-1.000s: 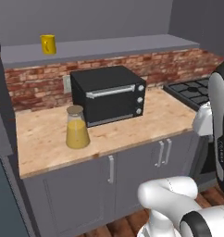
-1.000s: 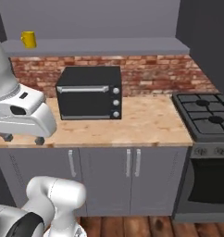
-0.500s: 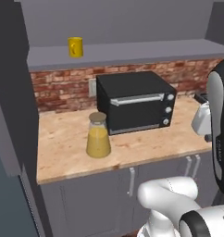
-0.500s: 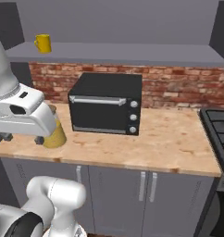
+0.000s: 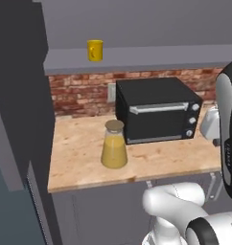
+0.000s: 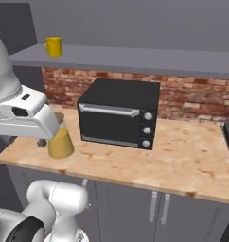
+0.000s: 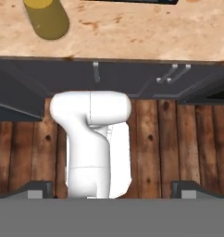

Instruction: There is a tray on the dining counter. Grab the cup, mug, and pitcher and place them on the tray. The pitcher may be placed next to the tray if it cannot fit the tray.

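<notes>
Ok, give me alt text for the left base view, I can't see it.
A glass pitcher of orange juice stands on a wood-grain counter, just left of a black toaster oven. A yellow mug sits on the grey shelf above, against a plain grey wall.

Pincer [image 7: 112, 187] wide open, empty, pointing straight down, arm raised.

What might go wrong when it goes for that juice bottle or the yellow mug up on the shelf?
The pitcher is tall with a narrow neck, so a sideways nudge might tip it and spill juice. It stands close beside the toaster oven, leaving the open claw little room on that side. The mug sits high on the shelf, possibly an awkward reach.
</notes>
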